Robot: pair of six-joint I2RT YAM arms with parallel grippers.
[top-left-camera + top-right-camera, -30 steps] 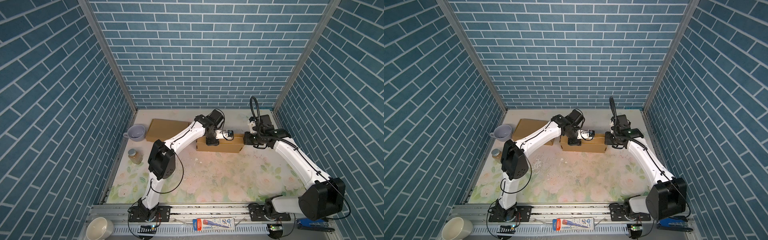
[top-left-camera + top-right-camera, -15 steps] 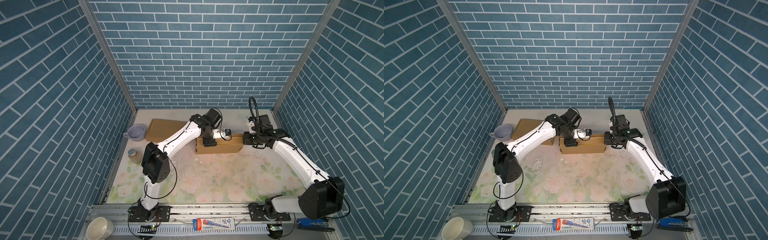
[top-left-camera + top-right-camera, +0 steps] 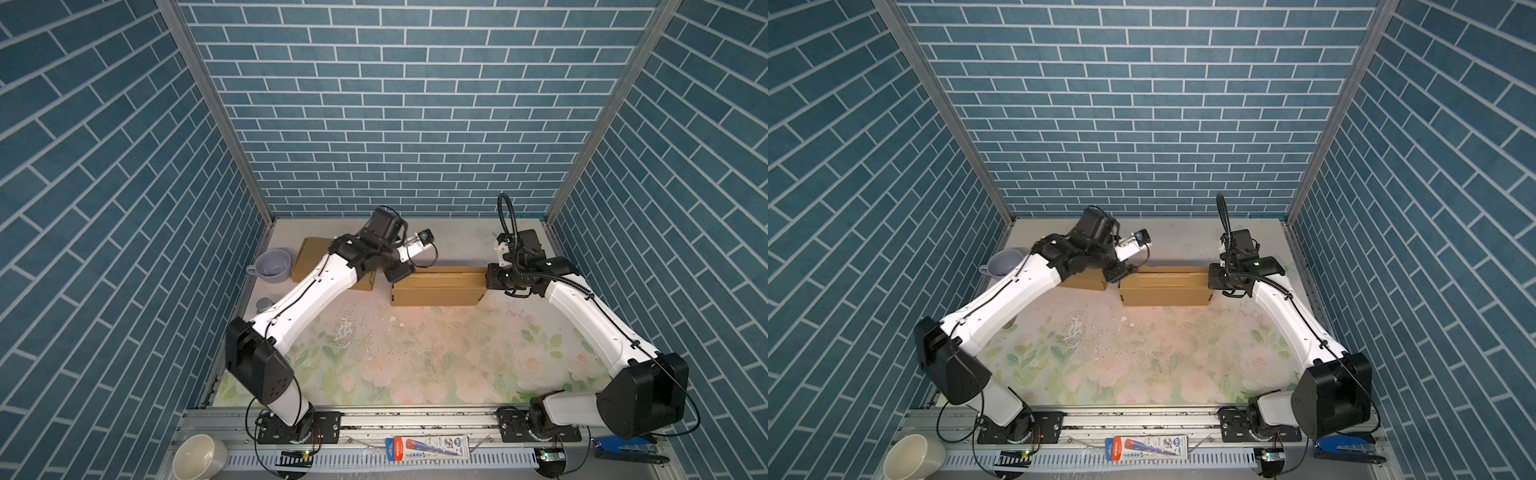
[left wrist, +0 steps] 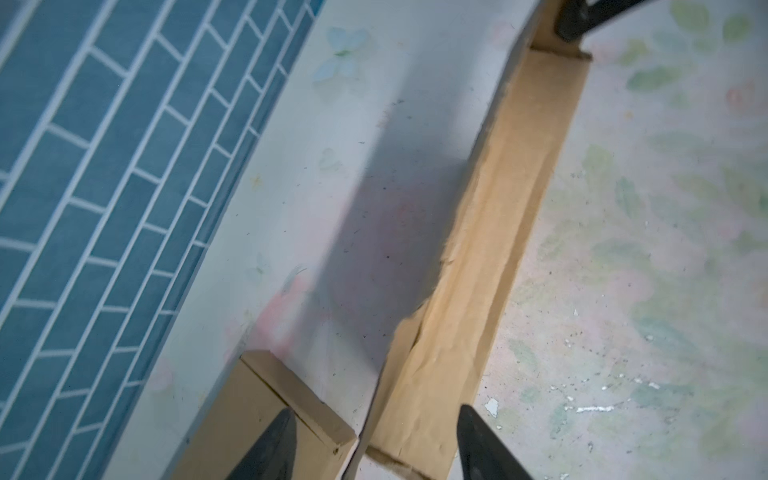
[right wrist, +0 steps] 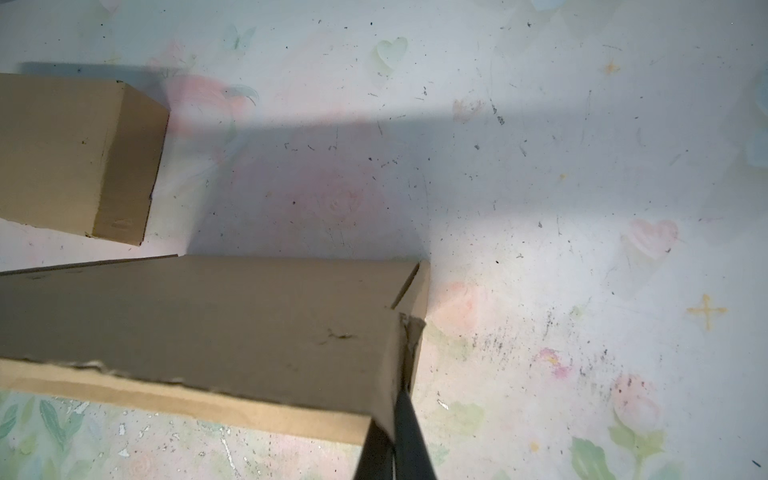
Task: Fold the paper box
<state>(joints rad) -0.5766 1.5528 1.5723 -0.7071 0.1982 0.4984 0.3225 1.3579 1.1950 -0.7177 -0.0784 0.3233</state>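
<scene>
Paper box (image 3: 438, 289) lies toward the back of the flowered surface (image 3: 415, 361), its long side running left to right. Over its left end the left pincer (image 4: 374, 415) stands wide, straddling that end, with one finger above a second cardboard box (image 4: 245, 399). The right pincer (image 5: 390, 419) is pinched tight on the right end wall.

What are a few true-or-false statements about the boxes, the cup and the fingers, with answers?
1. The right fingers pinch one end of the box. True.
2. The left fingers are shut. False: they stand apart, at the box's other end.
3. A cup sits beside the second box. True.
4. The two boxes are stacked. False: they lie side by side with a gap between them.
</scene>
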